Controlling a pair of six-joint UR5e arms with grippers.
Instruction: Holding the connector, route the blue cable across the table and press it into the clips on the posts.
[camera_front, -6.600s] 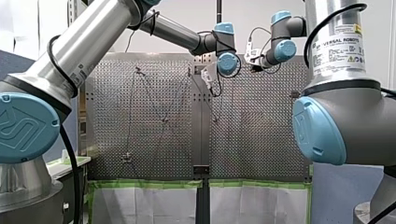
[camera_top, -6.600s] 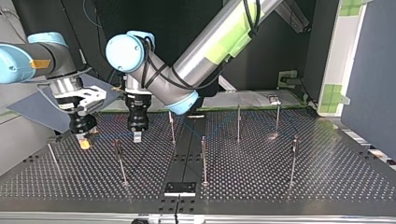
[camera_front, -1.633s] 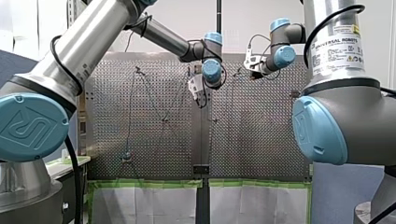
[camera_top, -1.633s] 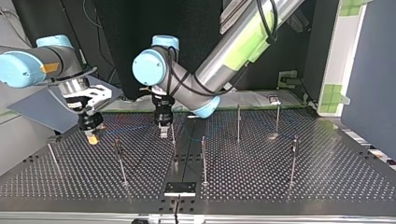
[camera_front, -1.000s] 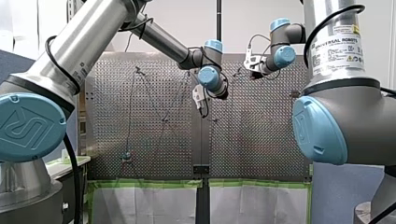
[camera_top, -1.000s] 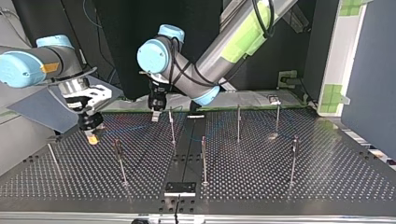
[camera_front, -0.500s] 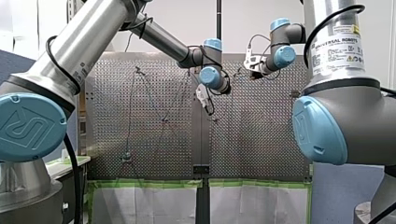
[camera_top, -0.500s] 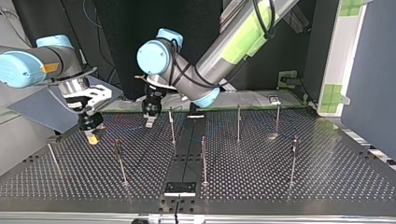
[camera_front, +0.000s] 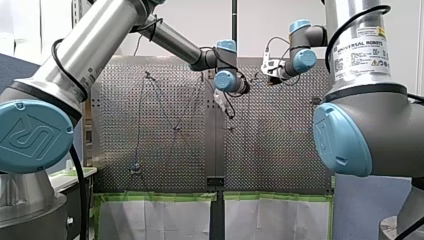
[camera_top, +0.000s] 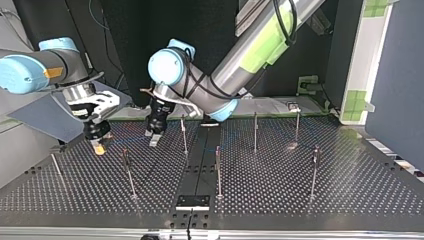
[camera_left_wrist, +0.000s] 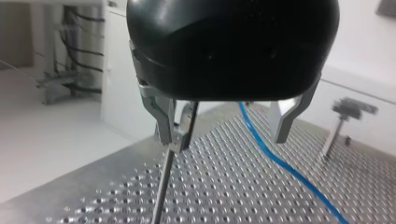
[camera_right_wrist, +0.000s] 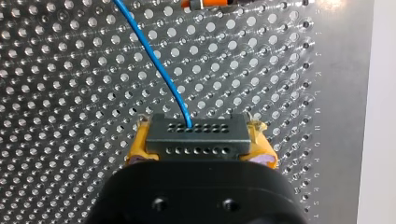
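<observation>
In the right wrist view my right gripper (camera_right_wrist: 198, 151) has its yellow pads (camera_right_wrist: 140, 147) shut on the dark connector (camera_right_wrist: 196, 135). The blue cable (camera_right_wrist: 154, 60) leaves the connector and runs away over the perforated table (camera_right_wrist: 70, 93). In the top view my right gripper (camera_top: 97, 146) hangs low at the left. My left gripper (camera_top: 154, 138) is tilted just beside it, toward a post (camera_top: 184, 135). The left wrist view shows my left gripper (camera_left_wrist: 226, 128) open and empty. The blue cable (camera_left_wrist: 280, 163) passes under the gap between its jaws, and a clip post (camera_left_wrist: 161, 186) stands against one metal finger (camera_left_wrist: 166, 123).
Several thin posts stand across the table, such as a middle post (camera_top: 218, 170), a far post (camera_top: 255, 131) and a post at the top view's right (camera_top: 315, 170). A black plate (camera_top: 192, 202) sits at the near edge. An orange part (camera_right_wrist: 210, 3) lies ahead of my right gripper.
My left gripper has swung toward the top view's left, away from the post, and has tilted and dropped a little. My right gripper has kept still with the connector.
</observation>
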